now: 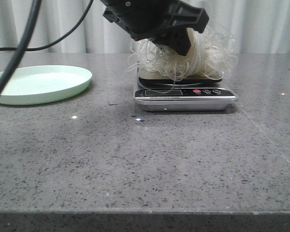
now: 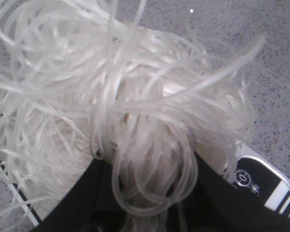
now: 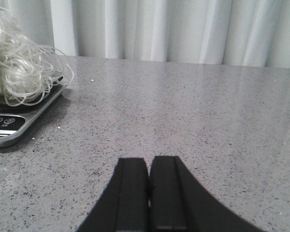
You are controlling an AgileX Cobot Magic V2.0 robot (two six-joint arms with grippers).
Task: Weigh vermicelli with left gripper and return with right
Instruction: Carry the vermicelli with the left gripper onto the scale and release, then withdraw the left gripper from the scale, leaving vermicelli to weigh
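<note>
While the fluffy white vermicelli ball (image 1: 183, 58) sits on the silver scale (image 1: 183, 99), the bulky black left gripper (image 1: 176, 43) grips its strands; the right gripper (image 3: 148, 193), fingers pressed together and empty, has the return left to do.

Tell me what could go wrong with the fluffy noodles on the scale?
The left tool sits right in the vermicelli, and strands loop around it in the left wrist view, so lifting away might drag the noodles off the scale. While the tool touches the pile, the weight shown may be wrong. Loose loops also hang over the scale's edge, so strands could slip onto the table.
</note>
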